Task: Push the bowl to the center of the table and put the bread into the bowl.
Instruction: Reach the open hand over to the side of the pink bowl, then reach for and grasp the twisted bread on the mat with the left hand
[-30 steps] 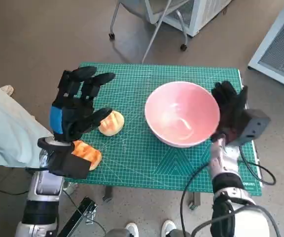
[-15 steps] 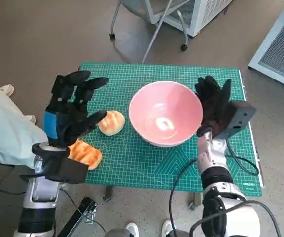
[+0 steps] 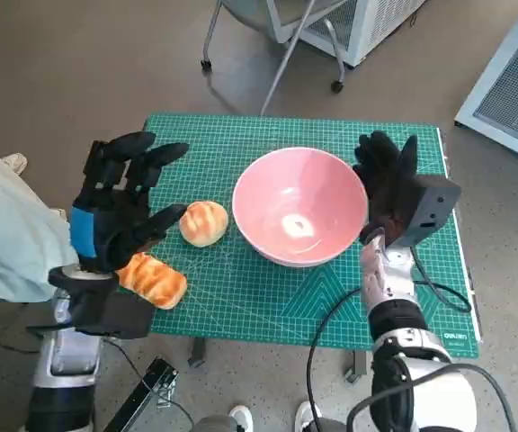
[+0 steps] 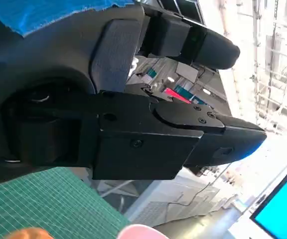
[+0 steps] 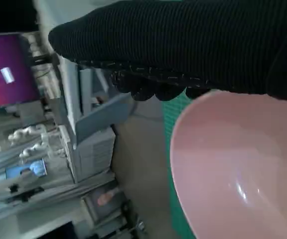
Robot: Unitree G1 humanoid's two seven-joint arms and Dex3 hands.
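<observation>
The pink bowl stands empty near the middle of the green cutting mat; its rim also shows in the right wrist view. My right hand is flat against the bowl's right side, fingers spread. A round bread roll lies just left of the bowl. A longer glazed bread lies at the mat's front left edge. My left hand hovers open above and left of the two breads, holding nothing; its black fingers fill the left wrist view.
A chair on castors and a white cabinet stand beyond the table's far edge. A person's pale clothing is close at the left. Cables hang by my right forearm.
My right hand has pushed the bowl leftward to the mat's middle, most of it in the first half second. My left hand has drifted slightly left and stayed open.
</observation>
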